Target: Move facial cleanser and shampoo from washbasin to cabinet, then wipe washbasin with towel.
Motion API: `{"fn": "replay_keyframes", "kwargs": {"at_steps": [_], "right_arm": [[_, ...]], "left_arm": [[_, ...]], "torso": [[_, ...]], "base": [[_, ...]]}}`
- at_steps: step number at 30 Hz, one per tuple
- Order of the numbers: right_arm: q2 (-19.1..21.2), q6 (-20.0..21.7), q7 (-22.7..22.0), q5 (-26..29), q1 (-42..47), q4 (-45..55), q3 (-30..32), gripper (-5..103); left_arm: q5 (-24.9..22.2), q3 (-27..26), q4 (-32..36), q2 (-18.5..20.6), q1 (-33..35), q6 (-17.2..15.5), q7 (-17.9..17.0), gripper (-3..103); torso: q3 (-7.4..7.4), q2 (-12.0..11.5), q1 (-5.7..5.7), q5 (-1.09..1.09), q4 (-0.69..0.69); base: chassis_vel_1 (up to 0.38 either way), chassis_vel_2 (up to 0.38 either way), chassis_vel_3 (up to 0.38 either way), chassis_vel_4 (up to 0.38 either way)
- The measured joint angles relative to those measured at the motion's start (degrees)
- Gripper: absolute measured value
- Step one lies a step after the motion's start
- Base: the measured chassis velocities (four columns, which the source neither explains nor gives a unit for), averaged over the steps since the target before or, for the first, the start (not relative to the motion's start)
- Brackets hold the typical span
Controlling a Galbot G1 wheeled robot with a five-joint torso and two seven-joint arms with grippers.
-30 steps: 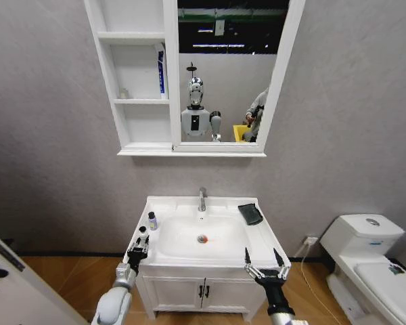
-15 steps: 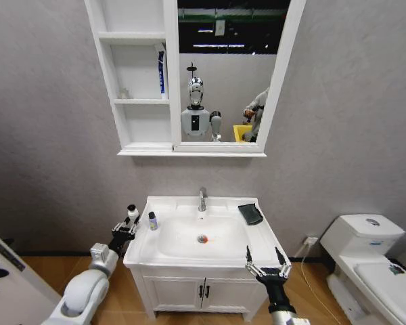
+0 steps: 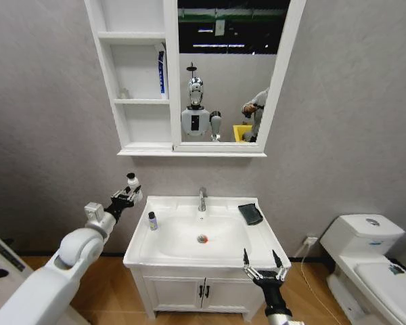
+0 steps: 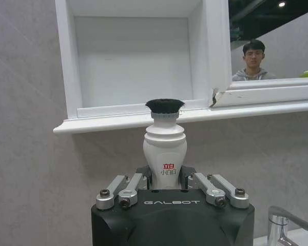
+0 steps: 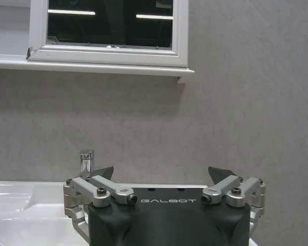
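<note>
The white bottle (image 4: 165,154) is carrying small red characters on its front and a black cap, standing upright with its long axis vertical. The left gripper (image 3: 125,197), marked GALBOT, is clamping its lower body, holding it in the air left of the washbasin (image 3: 201,240) and below the cabinet (image 3: 141,81). A small dark-capped bottle (image 3: 152,221) is sitting on the basin's left rim, the towel (image 3: 250,213) at back right. The right gripper (image 3: 262,266) is hovering at the front right corner, jaws spread wide.

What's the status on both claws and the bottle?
Left claw shut on white black-capped bottle, below white cabinet. Right claw open at white ceramic washbasin front. Path clear.
</note>
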State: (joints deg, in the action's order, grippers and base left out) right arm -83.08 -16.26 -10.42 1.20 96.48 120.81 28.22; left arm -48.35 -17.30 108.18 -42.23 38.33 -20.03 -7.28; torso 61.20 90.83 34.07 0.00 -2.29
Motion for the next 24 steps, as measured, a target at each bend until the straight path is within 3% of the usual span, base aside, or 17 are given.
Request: {"fn": "replay_keyframes", "kwargs": {"at_steps": [3,5,7,8,12,18,24], "right_arm": [[0.12,-0.16,0.00,0.13,0.03,-0.16,0.24,100],[0.16,-0.76,-0.02,0.33,0.24,-0.76,0.51,100],[0.05,-1.04,-0.03,0.36,0.44,-1.14,0.48,100],[-0.24,-1.68,-0.04,0.27,0.71,-1.97,0.29,100],[-0.50,-2.44,-0.03,0.11,0.91,-3.04,-0.09,100],[-0.35,-3.21,-0.03,0.31,0.91,-3.85,0.01,100],[-0.01,-3.47,-0.04,0.82,0.85,-4.10,0.46,100]], "left_arm": [[-1.50,1.63,-1.34,1.14,-2.90,-0.66,-0.03,29],[-6.21,5.98,-4.48,3.28,-9.98,-3.34,0.05,29],[-7.79,7.42,-5.80,3.77,-12.82,-4.67,0.04,29],[-10.21,10.59,-8.43,4.30,-18.33,-6.76,0.02,29],[-12.46,15.42,-12.66,4.07,-26.03,-8.26,-0.42,29],[-14.72,22.89,-20.14,-0.13,-40.62,-10.97,-1.40,29],[-14.88,26.84,-24.31,-3.91,-47.27,-11.89,-1.85,29]], "torso": [[0.00,0.00,0.01,-0.01,-0.01],[0.00,0.00,0.01,-0.02,0.01],[0.00,0.00,0.01,-0.02,0.00],[-0.01,0.00,0.00,0.01,0.01],[0.00,0.00,0.01,0.00,-0.02],[0.00,0.00,0.01,0.01,-0.02],[0.00,0.00,0.01,0.01,0.01]], "base": [[0.000,0.000,0.000,0.000],[0.000,0.000,0.000,0.000],[0.000,0.000,0.000,0.000],[0.000,0.000,0.000,0.000],[0.000,0.000,0.000,0.000],[0.000,0.000,0.000,0.000],[0.000,0.000,0.000,0.000]]}}
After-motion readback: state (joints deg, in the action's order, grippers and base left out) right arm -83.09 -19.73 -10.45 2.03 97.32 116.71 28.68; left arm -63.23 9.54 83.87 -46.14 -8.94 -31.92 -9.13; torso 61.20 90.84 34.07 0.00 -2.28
